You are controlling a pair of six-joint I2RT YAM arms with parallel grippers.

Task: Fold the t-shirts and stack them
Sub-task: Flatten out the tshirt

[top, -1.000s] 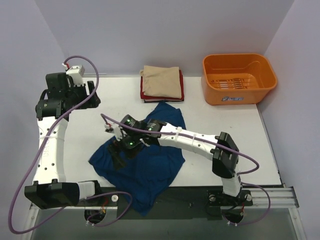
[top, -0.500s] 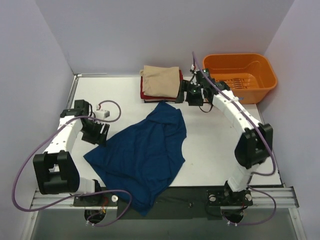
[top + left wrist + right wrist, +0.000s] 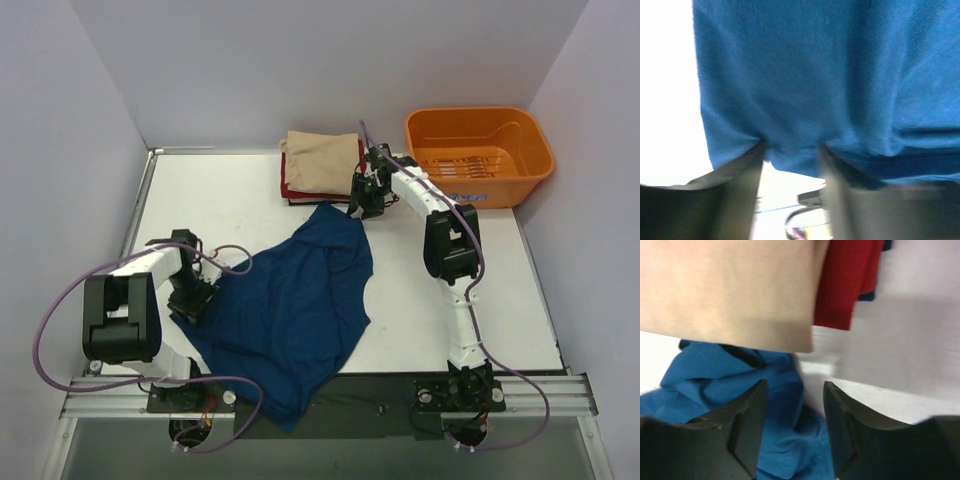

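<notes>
Orange plastic tub (image 3: 500,190) — upright, mouth up — stands on the white table (image 3: 220,200), far right corner

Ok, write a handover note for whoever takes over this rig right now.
Left tool: open, fingers astride the left edge of the crumpled dark blue cloth t-shirt.
Right tool: open, over that shirt's far corner, beside the stack.
Done: folded beige t-shirt lies on a folded red t-shirt at the back.
Left: grip the blue shirt, fold it, add it to the stack.
</notes>
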